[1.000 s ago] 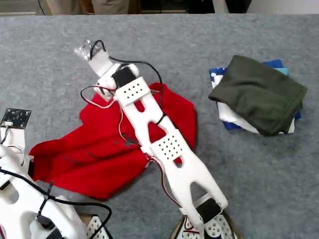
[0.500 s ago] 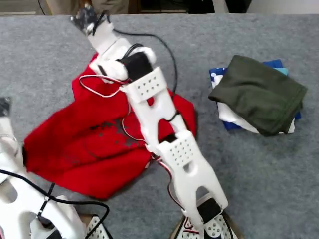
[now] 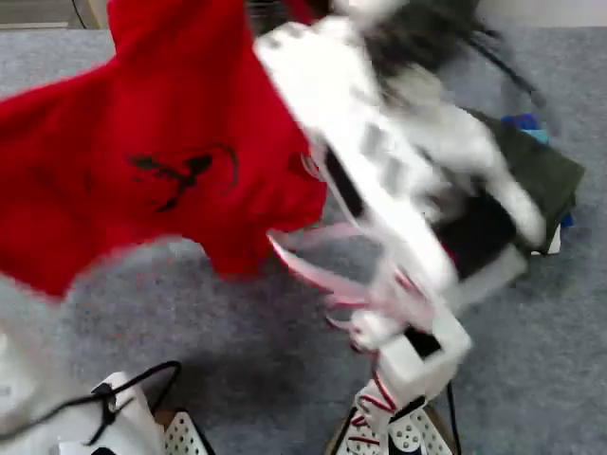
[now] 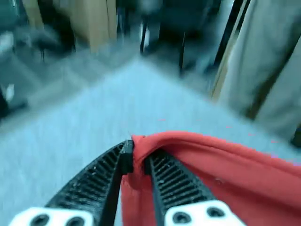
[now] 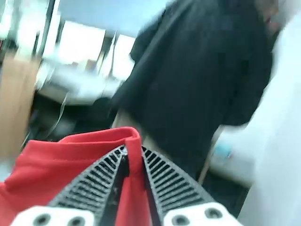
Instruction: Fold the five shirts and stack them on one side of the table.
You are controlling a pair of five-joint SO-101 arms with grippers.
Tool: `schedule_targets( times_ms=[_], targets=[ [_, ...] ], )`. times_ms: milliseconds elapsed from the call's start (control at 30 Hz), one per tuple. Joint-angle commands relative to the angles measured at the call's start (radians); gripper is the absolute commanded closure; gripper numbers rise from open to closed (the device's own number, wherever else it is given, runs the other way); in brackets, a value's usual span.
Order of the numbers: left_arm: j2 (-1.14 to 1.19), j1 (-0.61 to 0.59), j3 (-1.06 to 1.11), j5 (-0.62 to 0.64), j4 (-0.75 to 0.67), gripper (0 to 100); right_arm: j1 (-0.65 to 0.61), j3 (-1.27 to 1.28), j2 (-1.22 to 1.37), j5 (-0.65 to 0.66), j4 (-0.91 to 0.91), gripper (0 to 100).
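The red shirt [image 3: 161, 152] with a dark print hangs lifted high above the grey table [image 3: 237, 379], spread wide across the high view. My left gripper [image 4: 137, 150] is shut on a red edge of the shirt [image 4: 225, 165]. My right gripper [image 5: 134, 150] is shut on another red edge of the shirt [image 5: 61, 165], raised toward the room behind. The right arm [image 3: 398, 180] rises steeply across the middle of the high view. A stack of folded shirts [image 3: 541, 180], dark green on top, lies at the table's right side, partly behind the arm.
The arm bases [image 3: 398, 427] stand at the table's near edge, with black cables [image 3: 114, 408] by the left one. Bare grey table lies beneath the lifted shirt. Furniture and a person in dark clothing [image 5: 202, 75] stand beyond the table.
Both arms have swung up, lifting the red shirt off the table until it hangs spread in the air. The folded stack has stayed in place.
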Motion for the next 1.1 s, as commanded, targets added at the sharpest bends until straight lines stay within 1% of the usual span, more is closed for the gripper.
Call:
schedule_targets(
  times_ms=[0, 67, 100, 233, 333, 400, 433, 567, 700, 767, 833, 900, 967, 1033, 1067],
  targets=[
    [-0.015, 0.008, -0.146, 0.005, -0.002, 98, 0.048, 0.056, -0.148, -0.003, -0.035, 99.7],
    [-0.015, 0.006, -0.193, -0.002, 0.031, 98, 0.074, 0.127, -0.213, -0.003, -0.029, 99.7],
    [-0.015, 0.003, -0.215, -0.026, 0.06, 98, 0.082, 0.162, -0.245, -0.003, -0.029, 99.7],
    [-0.015, 0.008, -0.308, -0.204, 0.259, 98, 0.087, 0.308, -0.377, -0.002, -0.029, 99.7],
    [-0.015, 0.008, -0.377, -0.313, 0.397, 98, 0.087, 0.409, -0.469, -0.002, -0.029, 99.7],
    [-0.015, 0.005, -0.408, -0.376, 0.459, 98, 0.087, 0.47, -0.526, -0.002, -0.029, 99.7],
    [-0.015, 0.0, -0.414, -0.396, 0.466, 98, 0.087, 0.501, -0.553, -0.002, -0.029, 99.7],
    [-0.036, -0.025, -0.399, -0.433, 0.466, 98, 0.084, 0.613, -0.634, -0.002, -0.029, 99.7],
    [-0.093, -0.04, -0.298, -0.433, 0.465, 98, 0.085, 0.72, -0.647, 0.002, -0.04, 99.7],
    [-0.108, -0.029, -0.227, -0.433, 0.465, 98, 0.085, 0.796, -0.633, 0.002, -0.077, 99.7],
    [-0.111, 0.015, -0.15, -0.433, 0.45, 98, 0.085, 0.877, -0.611, 0.002, -0.144, 99.7],
    [-0.113, 0.058, -0.057, -0.43, 0.393, 98, 0.085, 0.969, -0.579, 0.002, -0.238, 99.7],
    [-0.113, 0.077, 0.06, -0.425, 0.293, 98, 0.085, 1.07, -0.533, 0.002, -0.351, 99.7],
    [-0.111, 0.081, 0.216, -0.42, 0.141, 98, 0.085, 1.171, -0.472, 0.002, -0.483, 99.7],
    [-0.111, 0.083, 0.307, -0.399, 0.031, 98, 0.085, 1.211, -0.438, 0.002, -0.551, 99.7]
  ],
)
